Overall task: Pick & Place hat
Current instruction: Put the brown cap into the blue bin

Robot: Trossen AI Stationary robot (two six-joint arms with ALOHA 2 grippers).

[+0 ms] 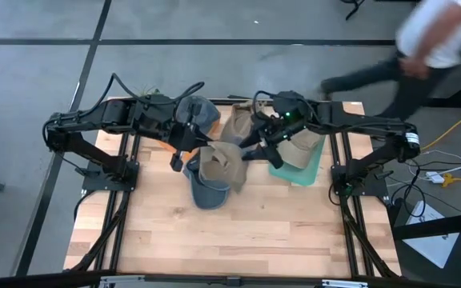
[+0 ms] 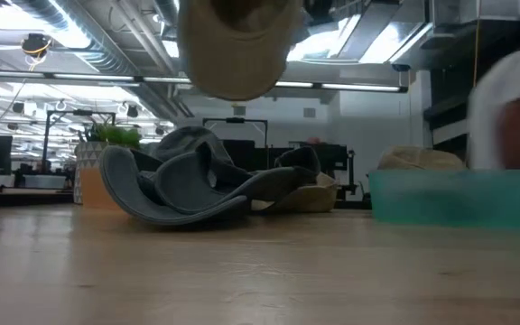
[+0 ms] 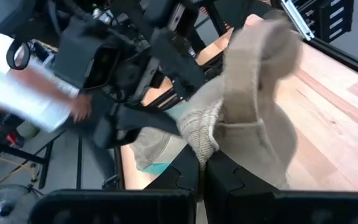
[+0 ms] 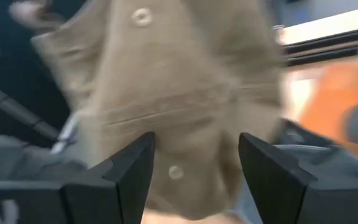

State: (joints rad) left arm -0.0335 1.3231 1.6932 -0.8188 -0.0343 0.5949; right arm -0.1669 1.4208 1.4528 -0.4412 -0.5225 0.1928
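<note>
A tan hat point(image 1: 218, 164) hangs in the air above the table's middle. It shows at the top of the low view point(image 2: 237, 45). My left gripper point(image 1: 186, 154) is shut on it from the hat's left side. My right gripper point(image 1: 252, 150) is open just right of the hat. In the right wrist view the tan hat point(image 4: 166, 93) fills the space ahead of the spread fingers of my right gripper point(image 4: 197, 165). A grey-blue hat point(image 1: 206, 192) lies on the table beneath the tan one. My left gripper point(image 3: 201, 180) pinches a bunched edge point(image 3: 197, 134) of the tan hat between its two fingers. The fingers come level from the table's left side. The hat is lifted clear of the table and droops past the fingers. My right gripper stands close to the hat; I cannot tell whether it touches it.
More hats point(image 1: 214, 118) lie heaped at the far middle of the table. A teal bin point(image 1: 317, 164) on the right holds another tan hat point(image 1: 298, 148). An orange object point(image 1: 162, 144) sits under the left arm. A person point(image 1: 430, 40) moves beyond the far right corner. The near half of the tabletop point(image 1: 230, 240) is bare wood.
</note>
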